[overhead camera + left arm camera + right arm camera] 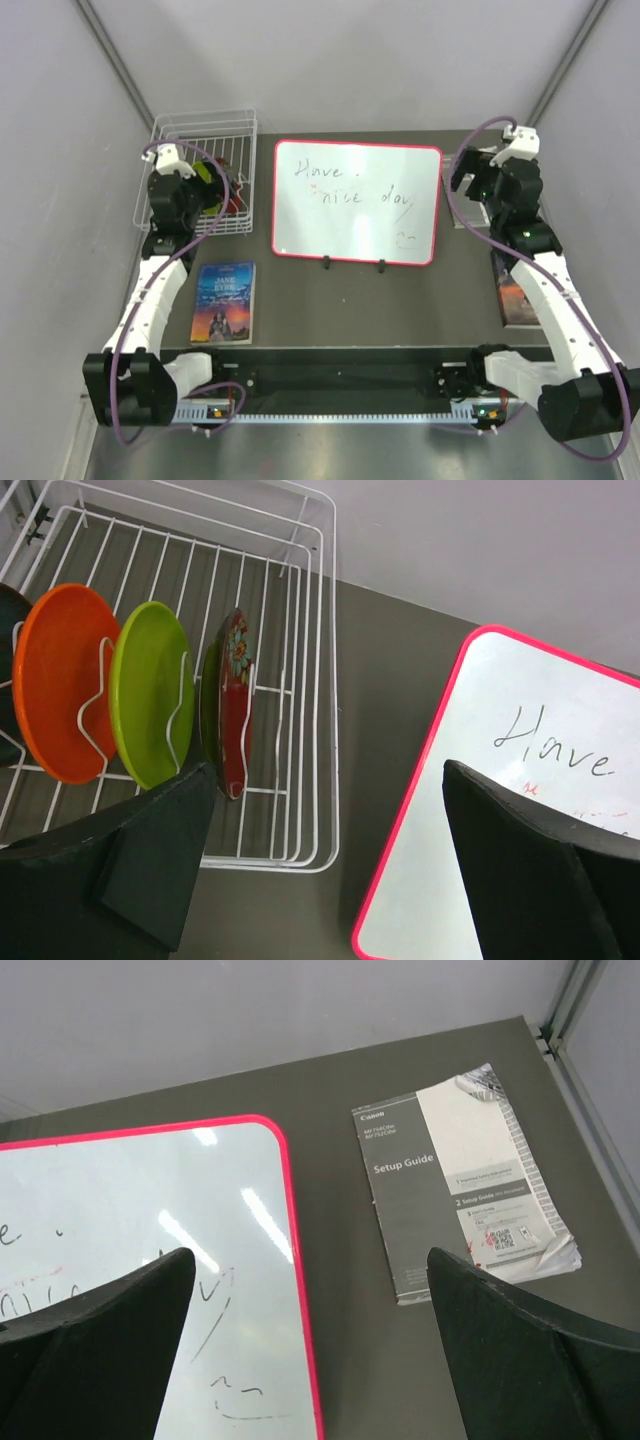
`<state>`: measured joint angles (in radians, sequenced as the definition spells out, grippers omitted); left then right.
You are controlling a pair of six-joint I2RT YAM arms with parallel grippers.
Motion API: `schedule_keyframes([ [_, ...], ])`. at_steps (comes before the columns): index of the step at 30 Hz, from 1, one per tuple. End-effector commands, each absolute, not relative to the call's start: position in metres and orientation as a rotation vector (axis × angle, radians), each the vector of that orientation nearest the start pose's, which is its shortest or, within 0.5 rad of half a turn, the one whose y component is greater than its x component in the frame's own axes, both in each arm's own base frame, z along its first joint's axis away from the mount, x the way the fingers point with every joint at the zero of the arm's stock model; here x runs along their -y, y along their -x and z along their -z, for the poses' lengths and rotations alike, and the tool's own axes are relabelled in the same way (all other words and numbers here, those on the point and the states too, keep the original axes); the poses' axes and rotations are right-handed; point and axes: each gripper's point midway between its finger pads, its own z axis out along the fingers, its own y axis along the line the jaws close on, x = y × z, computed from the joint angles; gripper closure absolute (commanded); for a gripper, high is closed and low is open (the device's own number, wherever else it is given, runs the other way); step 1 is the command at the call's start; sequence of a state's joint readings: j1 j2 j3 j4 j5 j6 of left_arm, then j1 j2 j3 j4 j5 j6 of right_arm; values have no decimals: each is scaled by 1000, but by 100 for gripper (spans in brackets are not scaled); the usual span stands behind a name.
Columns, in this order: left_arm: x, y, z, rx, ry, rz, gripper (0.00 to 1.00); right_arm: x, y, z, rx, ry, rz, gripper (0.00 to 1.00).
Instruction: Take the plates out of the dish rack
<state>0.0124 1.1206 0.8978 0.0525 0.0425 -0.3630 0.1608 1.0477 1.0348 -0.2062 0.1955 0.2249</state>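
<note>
The white wire dish rack [205, 125] stands at the table's far left. In the left wrist view the rack [325, 680] holds the plates on edge between its prongs: orange [55, 680], lime green [145, 690], red flowery [235, 710], and a dark teal sliver [8, 610] at the left edge. My left gripper [215, 188] hangs over the rack's right side, open and empty [328, 780], its left finger near the red plate's lower edge. My right gripper [465, 180] is open and empty [310, 1260] at the far right, away from the rack.
A red-framed whiteboard [355, 200] lies mid-table, right of the rack [480, 710] and left of my right gripper. A Setup Guide booklet [460, 1180] lies at the far right. One book [223, 302] lies near left, another [512, 295] near right. Walls stand on three sides.
</note>
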Motion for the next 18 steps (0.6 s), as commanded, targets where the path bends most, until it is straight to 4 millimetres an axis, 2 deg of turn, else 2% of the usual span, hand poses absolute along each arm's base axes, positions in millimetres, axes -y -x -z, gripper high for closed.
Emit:
schedule_keyframes([
  [1, 11, -404, -300, -1634, 277, 263, 1, -38, -379, -319, -1739, -162, -98, 0],
  [3, 15, -405, -302, -1628, 226, 263, 1, -41, -384, -311, -1763, -154, -104, 0],
  [7, 32, -409, -287, -1653, 99, 311, 1, -42, -389, -303, -1782, -149, -100, 0],
  [9, 27, -417, -276, -1674, 139, 295, 1, -43, -390, -300, -1794, -136, -99, 0],
  [10, 26, -421, -276, -1675, 130, 280, 1, -43, -391, -298, -1800, -135, -98, 0],
  [11, 20, -428, -263, -1704, 156, 247, 1, -44, -393, -294, -1810, -134, -97, 0],
  [13, 12, -436, -258, -1717, 180, 203, 1, -45, -397, -287, -1830, -134, -94, 0],
  [14, 4, -443, -246, -1739, 206, 164, 2, -45, -399, -284, -1837, -137, -91, 0],
  [16, -1, -450, -245, -1717, 219, 133, 5, -45, -402, -276, -1862, -144, -90, 0],
  [18, -6, -457, -235, -1721, 237, 108, 9, -45, -404, -273, -1872, -149, -89, 0],
])
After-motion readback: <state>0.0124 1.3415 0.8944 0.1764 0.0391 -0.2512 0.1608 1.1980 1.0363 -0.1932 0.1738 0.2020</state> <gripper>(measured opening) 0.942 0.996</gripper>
